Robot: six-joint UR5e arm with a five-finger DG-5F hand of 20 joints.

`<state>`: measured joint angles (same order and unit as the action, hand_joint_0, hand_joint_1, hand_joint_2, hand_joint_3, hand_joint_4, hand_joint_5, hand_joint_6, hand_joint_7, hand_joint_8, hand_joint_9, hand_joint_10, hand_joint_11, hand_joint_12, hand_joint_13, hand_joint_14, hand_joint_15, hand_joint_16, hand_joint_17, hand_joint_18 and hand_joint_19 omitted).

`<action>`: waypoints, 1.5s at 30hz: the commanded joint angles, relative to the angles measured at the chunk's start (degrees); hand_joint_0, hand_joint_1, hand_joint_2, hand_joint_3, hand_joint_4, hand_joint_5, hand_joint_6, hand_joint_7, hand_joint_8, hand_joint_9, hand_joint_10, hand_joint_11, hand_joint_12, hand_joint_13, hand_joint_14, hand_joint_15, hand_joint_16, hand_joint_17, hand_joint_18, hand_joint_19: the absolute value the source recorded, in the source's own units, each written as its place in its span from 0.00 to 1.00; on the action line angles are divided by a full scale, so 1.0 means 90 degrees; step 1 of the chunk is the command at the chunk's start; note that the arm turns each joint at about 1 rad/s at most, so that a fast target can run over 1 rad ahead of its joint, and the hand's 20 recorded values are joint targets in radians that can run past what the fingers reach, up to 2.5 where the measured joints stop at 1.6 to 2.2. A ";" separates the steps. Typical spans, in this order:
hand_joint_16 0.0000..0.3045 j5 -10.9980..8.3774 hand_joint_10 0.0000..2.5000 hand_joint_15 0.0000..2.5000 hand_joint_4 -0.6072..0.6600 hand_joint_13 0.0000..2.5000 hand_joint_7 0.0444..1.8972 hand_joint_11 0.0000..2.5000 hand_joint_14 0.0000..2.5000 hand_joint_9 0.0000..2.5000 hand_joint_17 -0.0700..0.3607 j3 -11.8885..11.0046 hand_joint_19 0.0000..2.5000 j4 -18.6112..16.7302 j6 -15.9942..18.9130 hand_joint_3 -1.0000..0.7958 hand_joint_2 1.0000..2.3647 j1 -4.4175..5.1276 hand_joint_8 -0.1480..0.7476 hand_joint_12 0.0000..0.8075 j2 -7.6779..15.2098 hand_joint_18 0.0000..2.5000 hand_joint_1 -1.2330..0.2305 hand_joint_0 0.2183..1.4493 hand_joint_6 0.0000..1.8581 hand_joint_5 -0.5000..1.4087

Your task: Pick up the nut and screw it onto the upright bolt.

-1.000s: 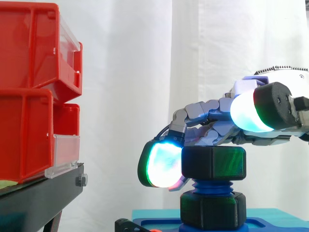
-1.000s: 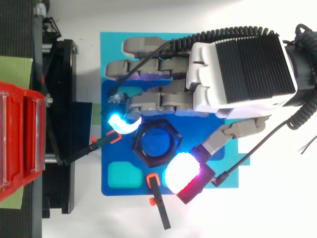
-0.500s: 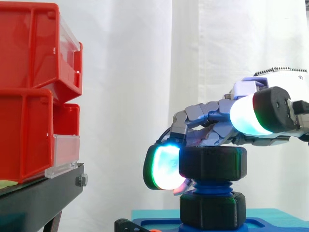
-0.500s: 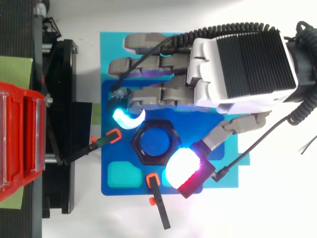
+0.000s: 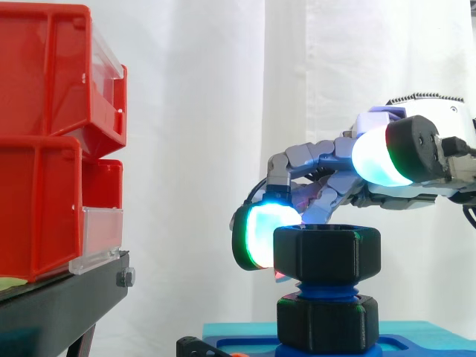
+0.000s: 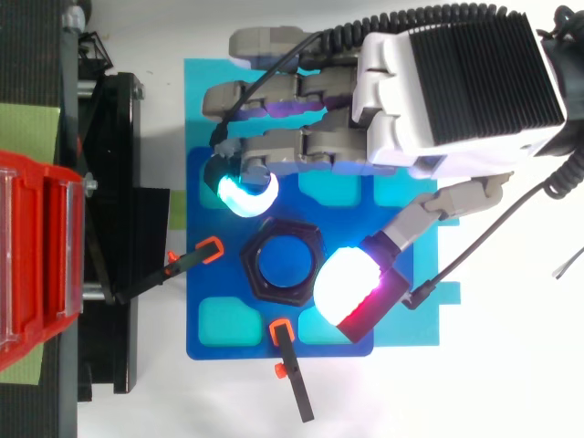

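Observation:
A black hex nut (image 5: 327, 254) sits on top of the upright blue threaded bolt (image 5: 327, 288), above a second black hex piece (image 5: 327, 323) at the bolt's foot. From above, the nut (image 6: 260, 274) rings the blue bolt end (image 6: 284, 262). My hand (image 6: 456, 87) reaches in from the right with relaxed fingers. One glowing fingertip (image 6: 245, 193) hangs just beyond the nut's far left corner, apart from it. The thumb pad (image 5: 381, 158) is raised above the nut's right side. Nothing is between the fingers.
The bolt stands on a blue plate (image 6: 219, 274) over a teal base (image 5: 238, 331). Two black clamps with orange tips (image 6: 210, 248) (image 6: 281, 334) lie by the nut. Red bins (image 5: 52, 141) on a black stand (image 5: 67, 305) fill the left.
The hand has lifted a little and closed slightly; the fingertip and thumb pad rose. The nut has turned a little on the bolt.

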<state>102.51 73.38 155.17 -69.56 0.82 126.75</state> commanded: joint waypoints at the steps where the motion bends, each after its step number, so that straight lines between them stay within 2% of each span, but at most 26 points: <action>1: 0.09 0.0074 0.00 0.00 0.65 0.13 0.60 0.00 0.00 0.28 0.30 -0.0018 0.00 0.0005 -0.0006 0.28 0.00 -0.0042 0.41 0.31 -0.0001 0.00 0.68 0.22 0.27 0.24; 2: 0.09 0.0074 0.00 0.00 0.68 0.12 0.52 0.00 0.00 0.27 0.31 -0.0018 0.00 0.0005 -0.0006 0.28 0.00 -0.0042 0.40 0.32 -0.0021 0.00 0.68 0.22 0.27 0.23; 4: 0.10 0.0074 0.00 0.00 0.67 0.09 0.44 0.00 0.00 0.24 0.33 -0.0018 0.00 -0.0034 -0.0006 0.28 0.00 -0.0052 0.39 0.33 -0.0021 0.00 0.68 0.21 0.27 0.22; 7: 0.12 0.0084 0.00 0.00 0.64 0.06 0.38 0.00 0.00 0.19 0.35 -0.0018 0.00 -0.0034 0.0004 0.28 0.00 -0.0042 0.38 0.35 -0.0021 0.00 0.69 0.21 0.27 0.20; 11: 0.13 0.0065 0.00 0.00 0.62 0.03 0.34 0.00 0.00 0.15 0.37 -0.0018 0.00 -0.0063 -0.0006 0.28 0.00 0.0036 0.37 0.36 -0.0021 0.00 0.71 0.20 0.27 0.19; 17: 0.14 0.0045 0.00 0.00 0.61 0.00 0.33 0.00 0.00 0.12 0.38 -0.0018 0.00 -0.0171 0.0014 0.28 0.00 0.0153 0.36 0.38 -0.0011 0.00 0.77 0.20 0.27 0.19; 29: 0.14 0.0006 0.00 0.00 0.60 0.00 0.35 0.00 0.00 0.11 0.38 -0.0018 0.00 -0.0171 0.0160 0.28 0.00 0.0388 0.36 0.38 -0.0001 0.00 0.80 0.20 0.27 0.19; 35: 0.14 -0.0023 0.00 0.00 0.61 0.00 0.37 0.00 0.00 0.11 0.38 -0.0018 0.00 -0.0151 0.0219 0.28 0.00 0.0436 0.36 0.38 -0.0001 0.00 0.80 0.20 0.27 0.20; 42: 0.13 -0.0023 0.00 0.00 0.62 0.01 0.40 0.00 0.00 0.13 0.37 -0.0009 0.00 -0.0112 0.0228 0.28 0.00 0.0427 0.37 0.37 -0.0001 0.00 0.79 0.21 0.27 0.20; 45: 0.13 -0.0023 0.00 0.00 0.63 0.03 0.41 0.00 0.00 0.14 0.36 0.0089 0.00 -0.0112 0.0228 0.28 0.00 0.0427 0.38 0.37 -0.0001 0.00 0.78 0.21 0.27 0.21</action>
<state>102.29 73.50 154.14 -67.51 4.70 126.72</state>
